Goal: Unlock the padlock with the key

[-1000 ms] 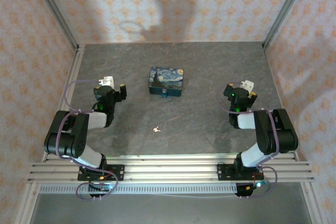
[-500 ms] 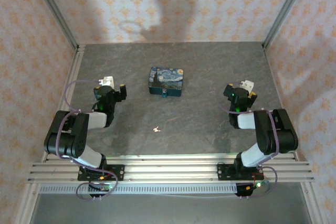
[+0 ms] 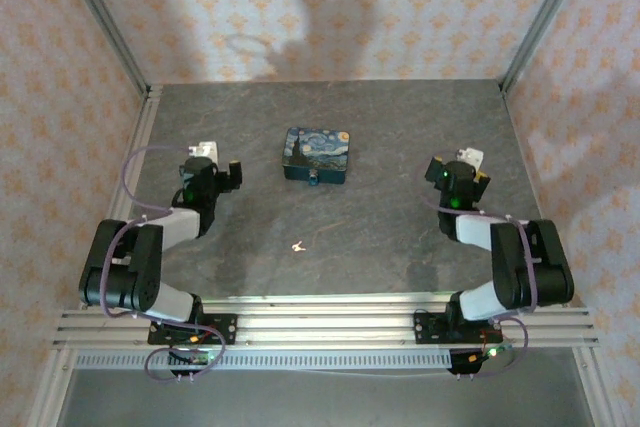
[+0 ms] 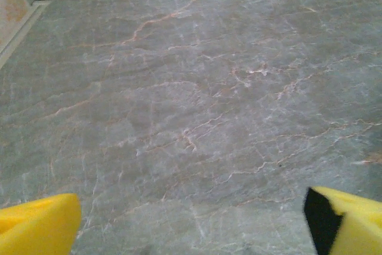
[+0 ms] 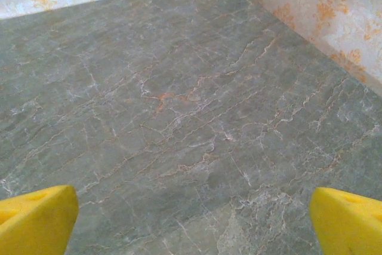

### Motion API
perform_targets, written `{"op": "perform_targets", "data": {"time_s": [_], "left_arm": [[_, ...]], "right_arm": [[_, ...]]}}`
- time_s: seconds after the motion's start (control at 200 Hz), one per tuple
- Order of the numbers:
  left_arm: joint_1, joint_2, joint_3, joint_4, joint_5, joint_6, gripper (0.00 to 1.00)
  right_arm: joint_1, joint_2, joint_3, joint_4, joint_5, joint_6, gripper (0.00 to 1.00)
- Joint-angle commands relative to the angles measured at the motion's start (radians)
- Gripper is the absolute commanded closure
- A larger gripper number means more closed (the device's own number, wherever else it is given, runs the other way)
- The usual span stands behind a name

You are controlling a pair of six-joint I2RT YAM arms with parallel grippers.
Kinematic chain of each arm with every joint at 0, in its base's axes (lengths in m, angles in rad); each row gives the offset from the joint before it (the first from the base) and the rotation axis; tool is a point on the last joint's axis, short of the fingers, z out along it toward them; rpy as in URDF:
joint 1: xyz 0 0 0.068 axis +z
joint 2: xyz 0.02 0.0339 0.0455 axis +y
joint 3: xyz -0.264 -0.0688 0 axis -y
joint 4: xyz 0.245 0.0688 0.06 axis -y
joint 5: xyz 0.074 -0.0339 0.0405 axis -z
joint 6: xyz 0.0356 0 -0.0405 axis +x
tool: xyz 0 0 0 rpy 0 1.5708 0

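The left claw (image 3: 216, 163) is held with its yellow fingertips (image 4: 39, 228) wide apart, and nothing but bare surface (image 3: 400, 127) is seen between them. The right claw (image 3: 460, 169) is likewise spread, with nothing gripped. The left claw is found to the left of the Starry Night tin (image 3: 318, 153), fairly near it. The right claw is found to the right of the tin, well apart from it.

The padlock (image 3: 313, 179) is seen at the tin's near edge, just beside it or touching; which cannot be told. The key (image 3: 297, 245) is seen lying flat on the surface, nearer the arm bases than the tin and slightly to the tin's left, between the two claws and closer to the left one.

Both things are judged light, stiff and smooth. The key is expected to slide on the hard surface, and so thin a piece leaves little for the fingertips to catch, so it is best pinched across its broader head. Which end that is cannot be made out. The padlock is best clamped by its body, with the keyhole left free.
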Motion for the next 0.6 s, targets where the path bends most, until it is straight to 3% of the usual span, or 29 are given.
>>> {"op": "perform_targets", "data": {"time_s": [0.0,0.145,0.355,0.596], "left_arm": [[0.006,-0.030,0.149,-0.295,0.113,-0.019,0.11],[-0.015,0.008,0.313,-0.488,0.232,-0.091,0.15],[-0.053,0.145,0.530,-0.641,0.493,-0.239,0.31],[-0.137,0.287,0.662,-0.688,0.563,-0.274,0.41]], "right_arm": [[-0.006,-0.057,0.183,-0.377,-0.031,0.106,0.07],[0.012,-0.027,0.344,-0.622,-0.123,0.326,0.24],[0.206,0.088,0.509,-0.704,-0.198,0.468,0.28],[0.367,0.354,0.750,-0.797,-0.384,0.526,0.34]]}}
